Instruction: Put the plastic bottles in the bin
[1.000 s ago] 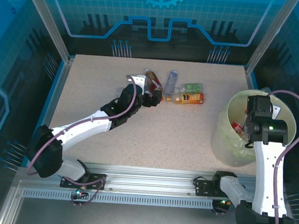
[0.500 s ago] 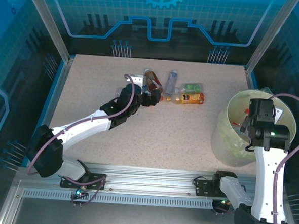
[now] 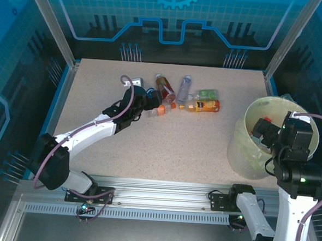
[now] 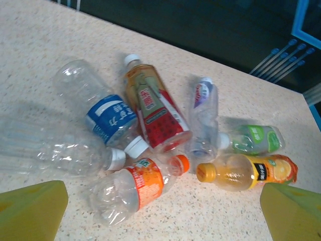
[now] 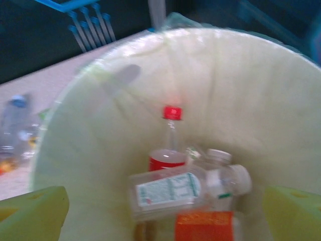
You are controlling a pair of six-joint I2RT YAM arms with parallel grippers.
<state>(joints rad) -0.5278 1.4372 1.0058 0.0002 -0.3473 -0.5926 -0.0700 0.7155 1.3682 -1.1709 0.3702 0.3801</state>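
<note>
Several plastic bottles lie in a cluster at the table's far middle: a red-label one (image 4: 155,108), a blue-label one (image 4: 108,118), a crushed orange-label one (image 4: 135,188), a slim clear one (image 4: 203,115), a green-label one (image 4: 253,140) and an orange juice one (image 4: 246,170) (image 3: 203,105). My left gripper (image 3: 147,103) (image 4: 163,216) hovers open over the cluster's left end, nothing between its fingers. My right gripper (image 3: 263,129) (image 5: 163,213) hangs open over the bin (image 3: 245,153) (image 5: 100,125). Inside the bin lie a red-capped bottle (image 5: 170,135), a white-label bottle (image 5: 175,191) and an orange-label one (image 5: 203,226).
The bin stands at the table's right edge, near a metal frame post (image 3: 273,67). Blue transparent walls (image 3: 167,22) enclose the far and side edges. An aluminium rail (image 3: 162,189) runs along the near edge, with bare tabletop (image 3: 175,148) before it.
The right jaws spread wider and the right arm rose over the bin. The left gripper shifted left, still over the bottle cluster.
</note>
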